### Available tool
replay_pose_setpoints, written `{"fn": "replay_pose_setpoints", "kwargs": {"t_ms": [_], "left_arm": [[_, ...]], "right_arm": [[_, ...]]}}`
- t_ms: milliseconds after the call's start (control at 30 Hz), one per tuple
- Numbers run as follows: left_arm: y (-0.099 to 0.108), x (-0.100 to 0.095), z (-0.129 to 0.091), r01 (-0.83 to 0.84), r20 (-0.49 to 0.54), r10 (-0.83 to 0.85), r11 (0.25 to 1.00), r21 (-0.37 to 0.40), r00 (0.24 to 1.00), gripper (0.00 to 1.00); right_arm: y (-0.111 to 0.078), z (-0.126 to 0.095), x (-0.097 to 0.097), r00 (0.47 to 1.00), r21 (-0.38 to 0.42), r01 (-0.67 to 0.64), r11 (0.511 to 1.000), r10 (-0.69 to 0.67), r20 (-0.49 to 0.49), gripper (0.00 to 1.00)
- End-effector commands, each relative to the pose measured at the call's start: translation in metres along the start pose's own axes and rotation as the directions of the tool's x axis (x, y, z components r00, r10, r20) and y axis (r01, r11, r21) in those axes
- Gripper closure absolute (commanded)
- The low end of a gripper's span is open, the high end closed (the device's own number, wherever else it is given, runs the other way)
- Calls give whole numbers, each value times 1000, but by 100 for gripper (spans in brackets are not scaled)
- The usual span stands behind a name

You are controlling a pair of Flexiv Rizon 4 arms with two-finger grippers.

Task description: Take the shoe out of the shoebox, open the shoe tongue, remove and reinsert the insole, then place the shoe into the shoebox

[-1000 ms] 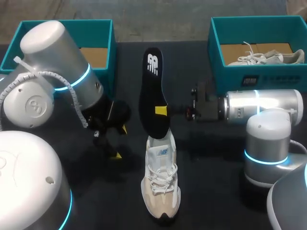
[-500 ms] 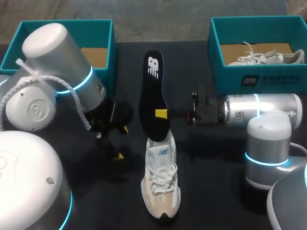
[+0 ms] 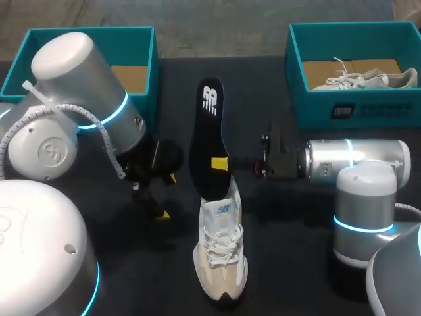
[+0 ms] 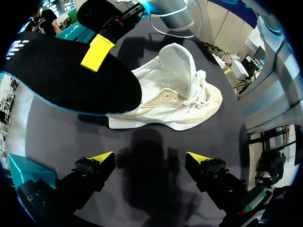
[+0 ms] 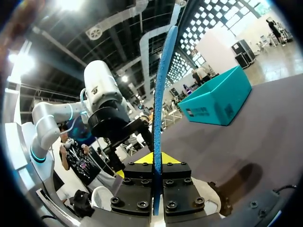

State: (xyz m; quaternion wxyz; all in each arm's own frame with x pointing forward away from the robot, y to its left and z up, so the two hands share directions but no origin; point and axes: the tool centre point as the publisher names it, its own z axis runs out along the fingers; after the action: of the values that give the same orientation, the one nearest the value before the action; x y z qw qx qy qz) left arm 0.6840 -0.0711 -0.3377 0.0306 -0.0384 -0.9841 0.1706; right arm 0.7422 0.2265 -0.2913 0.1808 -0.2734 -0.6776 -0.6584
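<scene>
A beige and white shoe (image 3: 220, 253) lies on the black table, toe toward the front edge, tongue pulled up. My right gripper (image 3: 220, 164) is shut on a black insole (image 3: 207, 128), holding it upright with its lower end at the shoe's opening. In the right wrist view the insole (image 5: 159, 109) stands edge-on between the closed yellow tips of the right gripper (image 5: 157, 159). My left gripper (image 4: 150, 158) hovers open beside the shoe (image 4: 175, 94), a little above the table, with nothing between its fingers. The insole (image 4: 61, 75) hangs over the shoe's heel.
An open teal shoebox (image 3: 135, 46) stands at the back left, partly hidden by my left arm. A second teal shoebox (image 3: 355, 105) at the back right holds another pale shoe (image 3: 358, 79). My left gripper (image 3: 154, 194) is left of the shoe.
My right arm has brought the insole down and slightly nearer, so its lower end now reaches the shoe's opening. The left arm has barely shifted.
</scene>
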Motion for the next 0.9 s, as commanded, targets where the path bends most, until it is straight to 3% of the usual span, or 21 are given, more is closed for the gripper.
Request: {"fn": "replay_pose_setpoints", "kwargs": {"t_ms": [33,900], "left_arm": [[0,1,1,0,1,0,1000,-1,1000,0],[0,1,1,0,1,0,1000,-1,1000,0]], "right_arm": [[-6,3,1,1000,-6,-8,1000,8,5,100],[-31,5,5,998,-19,-64,998,64,3,100]]}}
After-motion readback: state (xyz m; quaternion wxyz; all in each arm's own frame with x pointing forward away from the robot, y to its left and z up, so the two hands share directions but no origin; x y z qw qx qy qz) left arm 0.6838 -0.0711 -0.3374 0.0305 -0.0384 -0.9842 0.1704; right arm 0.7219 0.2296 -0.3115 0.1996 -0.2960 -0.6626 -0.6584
